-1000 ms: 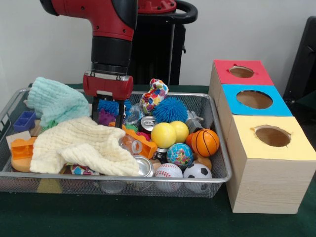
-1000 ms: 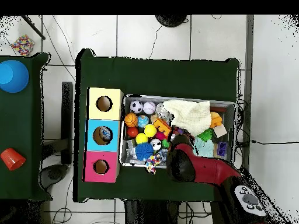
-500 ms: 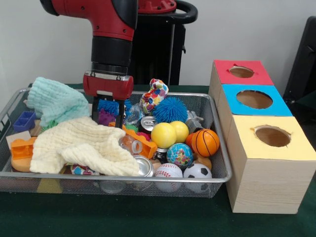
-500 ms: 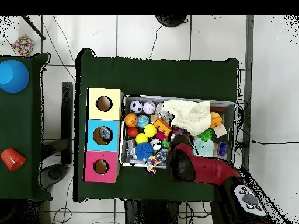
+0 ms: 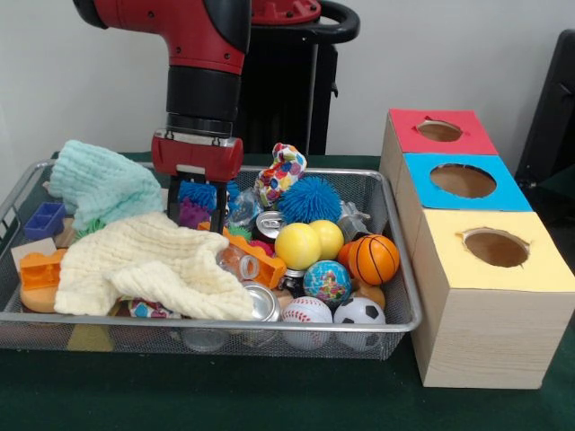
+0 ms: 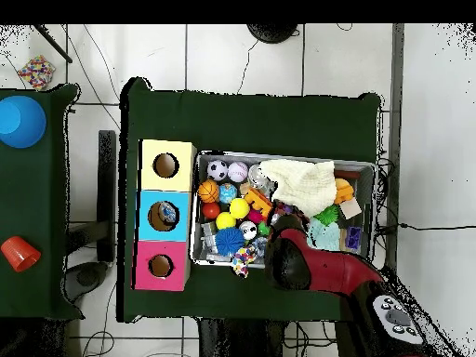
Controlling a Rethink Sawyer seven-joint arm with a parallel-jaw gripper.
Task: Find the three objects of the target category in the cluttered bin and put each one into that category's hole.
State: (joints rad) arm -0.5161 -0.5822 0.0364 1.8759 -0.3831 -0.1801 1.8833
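A: Where do the balls sit?

B: In the right half of the wire bin (image 5: 395, 235), front view. A basketball (image 5: 373, 259) lies near the bin's right wall, with two yellow balls (image 5: 297, 246) just beside it on the left. Below those come a globe ball (image 5: 326, 282), a baseball (image 5: 306, 311) and a soccer ball (image 5: 358, 312) against the front wall. A spiky blue ball (image 5: 308, 198) rests farther back.

A: And the gripper?

B: The gripper (image 5: 197, 206) hangs over the bin's middle-left, its two dark fingers (image 5: 217, 209) spread apart and pointing down, with a purple spiky toy (image 5: 192, 214) showing between them. I cannot tell whether they touch anything.

A: What surrounds it?

B: A cream cloth (image 5: 153, 263) spreads just in front, a mint cloth (image 5: 101, 184) bunches at the left rear, and a patterned fabric toy (image 5: 279, 172) stands just to the right. Orange block (image 5: 39, 271) and blue block (image 5: 44, 219) pieces lie at the left edge.

A: The holes?

B: Three boxes stand in a row on the green tabletop (image 5: 269, 395) beside the bin: red box (image 5: 438, 132) farthest, blue box (image 5: 464, 181) in the middle, yellow box (image 5: 495, 250) nearest. From overhead, the arm (image 6: 321, 268) covers the bin's (image 6: 288, 158) lower edge.
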